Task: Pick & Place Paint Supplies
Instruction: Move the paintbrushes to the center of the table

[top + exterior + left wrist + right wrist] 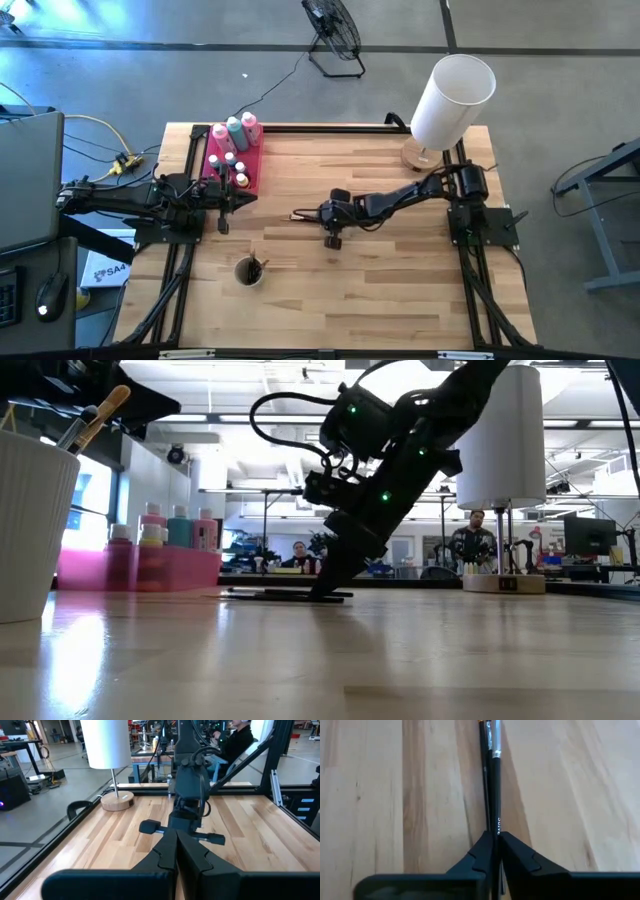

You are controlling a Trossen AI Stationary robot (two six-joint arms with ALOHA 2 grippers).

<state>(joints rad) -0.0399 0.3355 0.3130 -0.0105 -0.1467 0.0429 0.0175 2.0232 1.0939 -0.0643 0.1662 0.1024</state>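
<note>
1. Waiting at the table's left edge, the left gripper hangs just in front of the pink tray, its fingers pressed together on nothing.
2. Inside that tray stand the squeeze bottles – a pink one, a teal one and another pink one – in a row at its far end, all upright with white caps.
3. Nearer in the same tray sit several tiny paint pots with pale lids; their colours cannot be told from above.
4. Toward the table's front, well apart from the tray, a white ribbed cup stands upright with brushes in it; the low view shows a tan brush handle leaning out over its rim.
5. Around mid-table, thin dark-handled brushes lie flat on the wood, side by side and touching.
6. The right gripper has its tips down at the table on those brushes – its fingers are drawn in around a black handle, pinching it, with a second slimmer brush lying right beside.
7. The right arm slants in from the right edge, steeply tilted toward the wood in the low view.
8. At the far right corner a big white cylinder lampshade stands on a round wooden base, clear of both arms
</note>
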